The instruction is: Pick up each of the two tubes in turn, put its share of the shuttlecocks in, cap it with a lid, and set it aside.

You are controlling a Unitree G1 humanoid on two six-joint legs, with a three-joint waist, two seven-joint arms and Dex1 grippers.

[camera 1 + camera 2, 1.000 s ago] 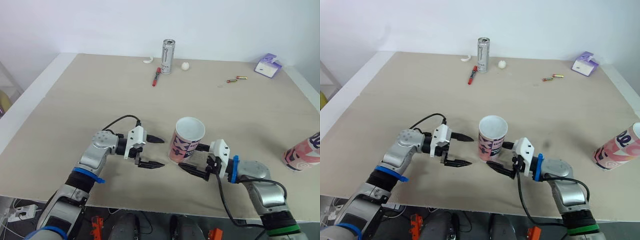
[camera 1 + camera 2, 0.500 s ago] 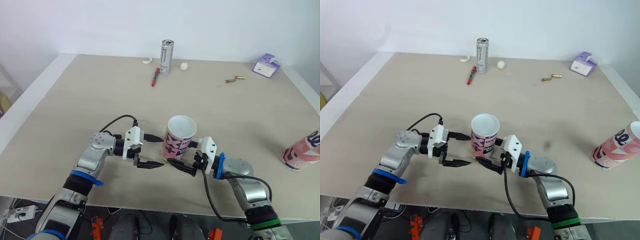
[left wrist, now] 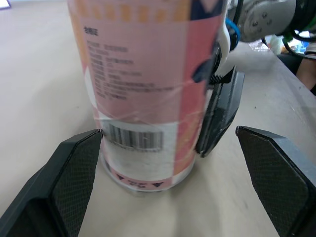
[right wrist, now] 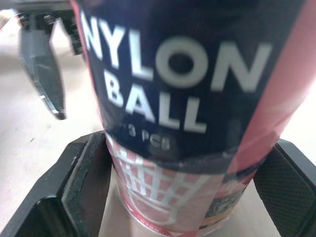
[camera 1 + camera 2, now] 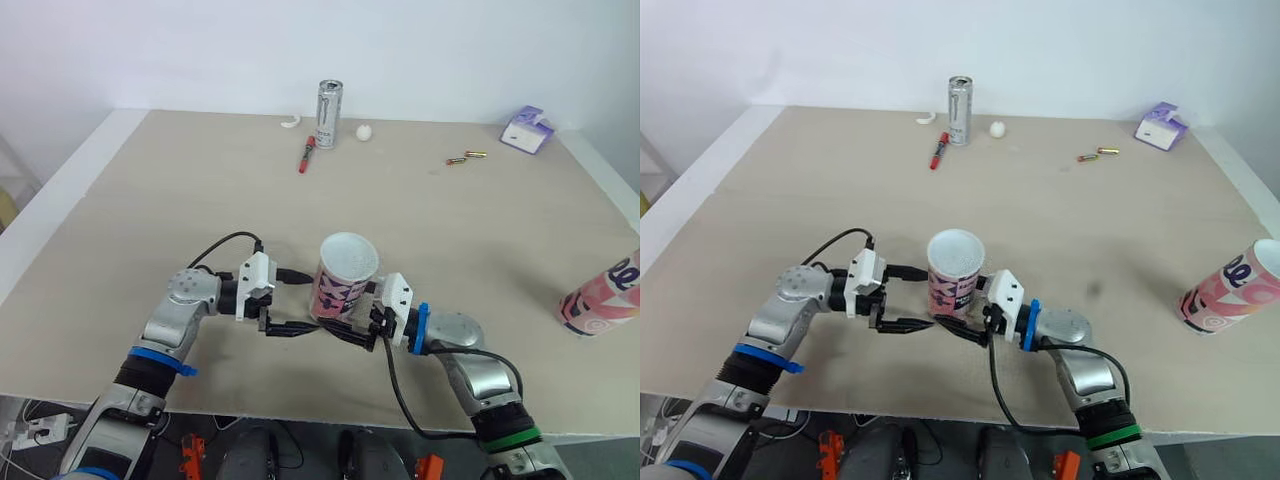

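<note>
A pink and navy shuttlecock tube [image 5: 343, 285] stands upright near the table's front edge, its top showing white. My right gripper [image 5: 347, 312] is shut on the tube's lower part; in the right wrist view both pads press its sides [image 4: 190, 148]. My left gripper [image 5: 303, 302] is open just left of the tube, one fingertip [image 3: 74, 182] close to its base and the other well apart. A second pink tube [image 5: 603, 300] stands upright at the table's right edge.
At the far side stand a silver can [image 5: 328, 100], a red pen [image 5: 304, 155], a small white ball [image 5: 363, 131] and a white curved piece [image 5: 290, 122]. Two small battery-like items [image 5: 463, 157] and a purple-white box [image 5: 527, 130] lie at the back right.
My right gripper has slid the first tube to the left, up to the left gripper's open fingers. The left arm has drawn back slightly. The camera has shifted a little.
</note>
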